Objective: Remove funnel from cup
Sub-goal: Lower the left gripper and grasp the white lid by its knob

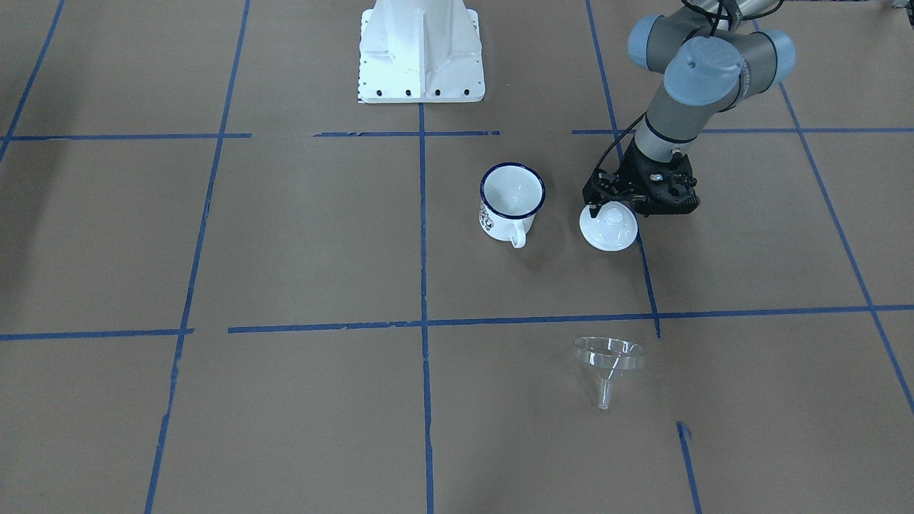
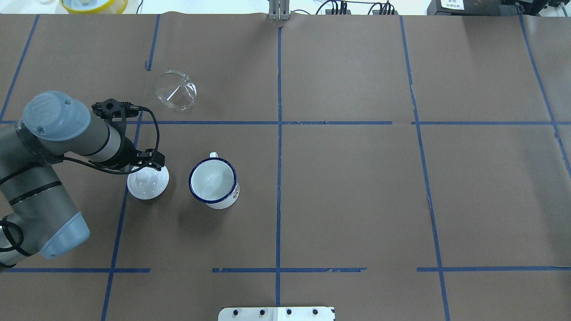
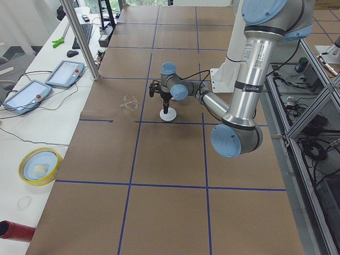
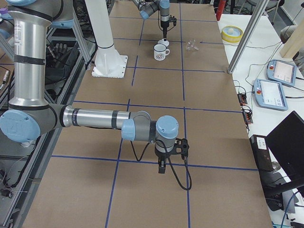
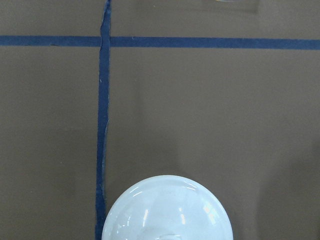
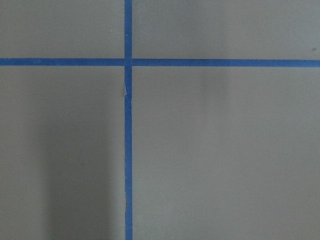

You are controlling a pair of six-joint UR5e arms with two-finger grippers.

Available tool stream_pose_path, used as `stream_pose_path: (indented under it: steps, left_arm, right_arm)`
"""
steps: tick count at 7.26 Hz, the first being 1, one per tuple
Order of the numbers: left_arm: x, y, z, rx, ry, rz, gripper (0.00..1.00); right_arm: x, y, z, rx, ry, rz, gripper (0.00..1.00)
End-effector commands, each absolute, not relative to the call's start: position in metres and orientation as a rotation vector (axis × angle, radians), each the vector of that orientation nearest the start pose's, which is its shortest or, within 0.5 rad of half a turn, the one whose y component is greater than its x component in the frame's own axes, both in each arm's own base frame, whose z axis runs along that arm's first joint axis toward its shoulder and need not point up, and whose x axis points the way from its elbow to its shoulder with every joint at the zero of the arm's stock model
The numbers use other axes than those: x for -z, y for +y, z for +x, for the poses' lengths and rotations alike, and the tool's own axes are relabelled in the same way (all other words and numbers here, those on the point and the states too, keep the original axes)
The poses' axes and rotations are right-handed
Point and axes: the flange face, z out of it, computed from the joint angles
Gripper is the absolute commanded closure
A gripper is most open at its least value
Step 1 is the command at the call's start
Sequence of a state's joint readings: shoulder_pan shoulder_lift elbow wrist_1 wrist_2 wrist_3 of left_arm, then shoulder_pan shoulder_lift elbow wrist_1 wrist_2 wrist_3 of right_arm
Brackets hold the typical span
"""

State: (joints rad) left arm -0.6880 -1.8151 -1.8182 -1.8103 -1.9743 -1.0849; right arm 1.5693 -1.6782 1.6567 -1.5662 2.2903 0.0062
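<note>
The small clear plastic funnel [image 1: 609,357] is out of the cup and lies on its side on the brown paper tabletop [image 1: 285,250]. In the front-facing view it sits at about 5 o'clock from the white enamel cup with the dark blue rim [image 1: 510,200], well apart from it, with its thin spout pointing toward 6 o'clock. The overhead view puts the same funnel [image 2: 175,90] at about 11 o'clock from the cup [image 2: 213,183], beyond a blue tape line.

The cup stands upright. The overhead view looks straight into it and shows a bare white inside, with the handle toward 12 o'clock. The front-facing view shows the dark print on its side, next to the handle.

A white round knobbed lid [image 1: 609,228] rests flat on the tabletop at 3 o'clock from the cup in the front-facing view, near it but not touching. The left gripper [image 1: 600,207] hangs directly over the lid's far part, close above it. Its jaws are wide apart, not clamped on the knob. The left wrist view shows only the lid's glossy top [image 5: 167,210] at 6 o'clock and crossing tape lines.

The right gripper [image 4: 162,168] appears only in the exterior right view, pointing down over bare tabletop far from the cup. Its jaws stand wide open. Its wrist view shows only paper and tape.
</note>
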Motion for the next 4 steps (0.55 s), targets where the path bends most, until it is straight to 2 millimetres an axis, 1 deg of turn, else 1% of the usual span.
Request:
stream_pose_path:
  steps: [1,3,4]
  left_arm:
    - [-0.397,-0.4458,0.3962,0.044,0.806,0.072,0.13]
    - [-0.3978,-0.4461,0.3953,0.045,0.806,0.071,0.15]
    - [-0.3973,-0.4458,0.3951,0.045,0.806,0.069,0.19]
  right_arm:
    - [-0.6701,-0.4451,0.067,-0.01,-0.719,-0.019,0.0]
    - [-0.6701,-0.4451,0.067,-0.01,-0.719,-0.019,0.0]
    - [-0.6701,-0.4451,0.067,-0.01,-0.719,-0.019,0.0]
